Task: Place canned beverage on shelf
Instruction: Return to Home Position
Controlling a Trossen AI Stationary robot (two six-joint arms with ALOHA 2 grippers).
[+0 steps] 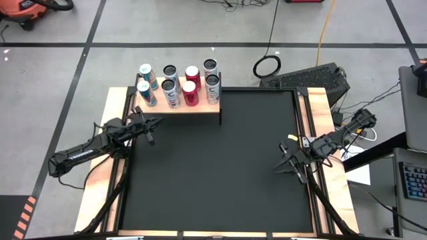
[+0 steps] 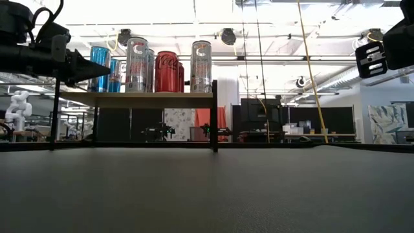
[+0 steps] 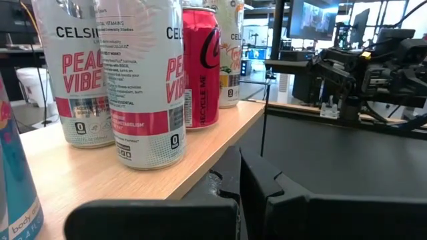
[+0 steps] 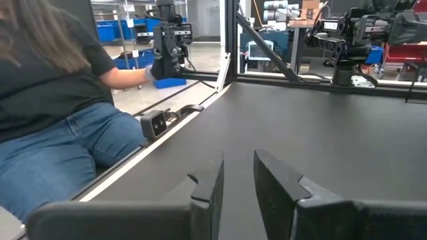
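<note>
Eight cans stand upright on the shelf, in two rows of four, at the far left corner of the black table. The high view separates the rows. The low view shows them in four columns, blue, white-pink, red and pale, above the board on its thin legs. The left gripper hovers just beside the shelf's near left end. Its wrist view shows the fingers pressed together on nothing, with a white-pink can close ahead. The right gripper hangs over the table's right side, well apart from the shelf. Its wrist view shows a narrow gap between the empty fingers, and a person seated beside the table, whom no other view shows.
</note>
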